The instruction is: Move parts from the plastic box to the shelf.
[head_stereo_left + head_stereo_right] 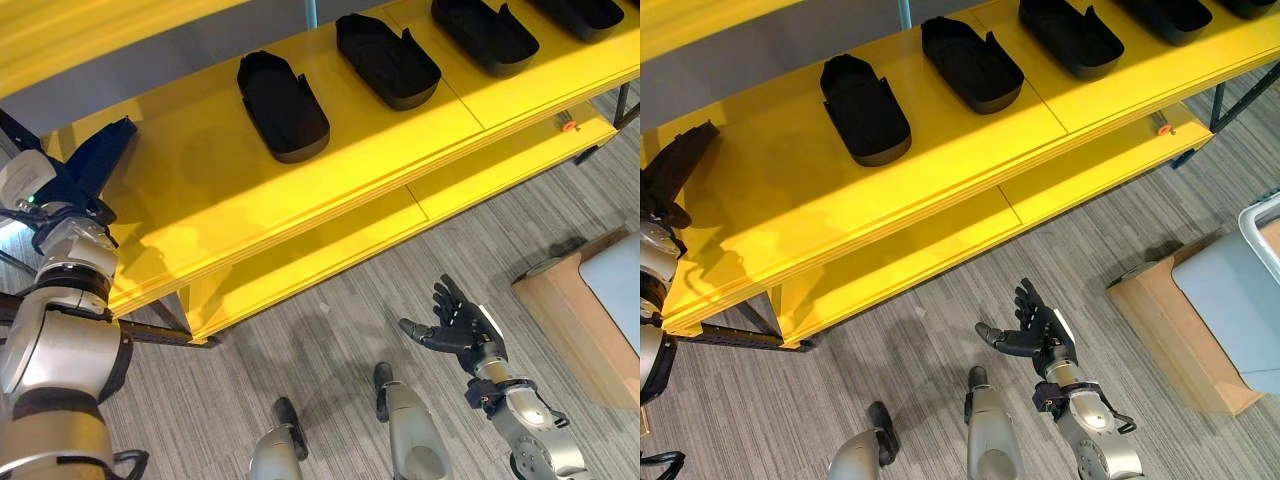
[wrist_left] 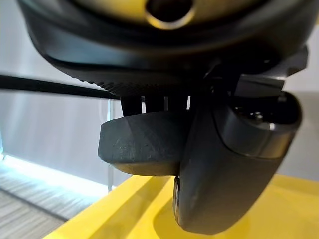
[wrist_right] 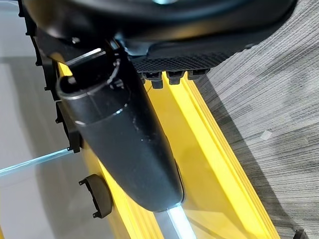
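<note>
At least five black parts [image 1: 283, 105] along one yellow shelf [image 1: 200, 190], another in the left robot hand [image 2: 239, 164], one cardboard box [image 1: 575, 325]

the yellow shelf [image 1: 400, 150] has a row of black parts [image 1: 283, 105] on its top board, spaced apart with bare yellow strips between them. the widest bare stretch lies at the left end, between the nearest part and the left hand [image 1: 95, 160], which holds another dark part [image 2: 144, 142] at the shelf's edge. the board's front strip is bare along its length. the lower board is bare except for a small orange bit near its right end. the right hand [image 1: 458, 328] hangs with fingers spread over bare grey floor [image 1: 330, 330]; a cardboard box [image 1: 570, 320] stands to its right.
</note>
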Controlling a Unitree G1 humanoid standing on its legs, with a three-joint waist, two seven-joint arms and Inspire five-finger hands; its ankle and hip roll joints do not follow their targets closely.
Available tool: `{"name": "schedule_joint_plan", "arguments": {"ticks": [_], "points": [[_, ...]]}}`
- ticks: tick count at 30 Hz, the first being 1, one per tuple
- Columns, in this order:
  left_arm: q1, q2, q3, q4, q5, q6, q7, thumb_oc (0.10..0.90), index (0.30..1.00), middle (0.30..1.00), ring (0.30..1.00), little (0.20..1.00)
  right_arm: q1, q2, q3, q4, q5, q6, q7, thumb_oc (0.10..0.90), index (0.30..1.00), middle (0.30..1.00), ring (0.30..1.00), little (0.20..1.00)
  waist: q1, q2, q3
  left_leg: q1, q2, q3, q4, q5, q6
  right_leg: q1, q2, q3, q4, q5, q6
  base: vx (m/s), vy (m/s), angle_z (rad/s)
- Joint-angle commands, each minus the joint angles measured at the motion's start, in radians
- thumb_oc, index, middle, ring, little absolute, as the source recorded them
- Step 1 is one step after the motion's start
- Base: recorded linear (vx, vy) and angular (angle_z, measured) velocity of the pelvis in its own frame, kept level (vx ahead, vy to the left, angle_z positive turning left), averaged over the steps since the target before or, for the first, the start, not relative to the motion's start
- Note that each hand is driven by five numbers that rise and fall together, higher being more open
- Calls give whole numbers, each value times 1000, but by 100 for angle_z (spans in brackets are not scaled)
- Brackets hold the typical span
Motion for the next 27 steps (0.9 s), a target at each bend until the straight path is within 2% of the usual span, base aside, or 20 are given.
{"name": "schedule_joint_plan", "arguments": {"ticks": [1,13,27], "points": [[-67,88,-34,17,97,-24,-7,400,300,300,300,300,7,-20,-55,-104,36,-92,35,900,1000,1000,1000,1000,-8,10,-105,-40,62,-18,71,-34,-11,43,-61,68,-33,-78,111,0,0,0],[-12,49,52,56,13,-31,-10,400,300,300,300,300,32,-7,-65,-110,46,-91,35,900,1000,1000,1000,1000,-16,1,-106,-55,68,-17,75,-33,-12,22,-52,78,-30,-73,108,0,0,0],[2,-40,43,48,19,-29,4,400,300,300,300,300,54,-12,-86,-131,52,-99,16,900,1000,1000,1000,1000,-45,-13,-104,-94,76,0,77,-28,-11,-37,-39,98,-31,-59,107,0,2,-3]]}}
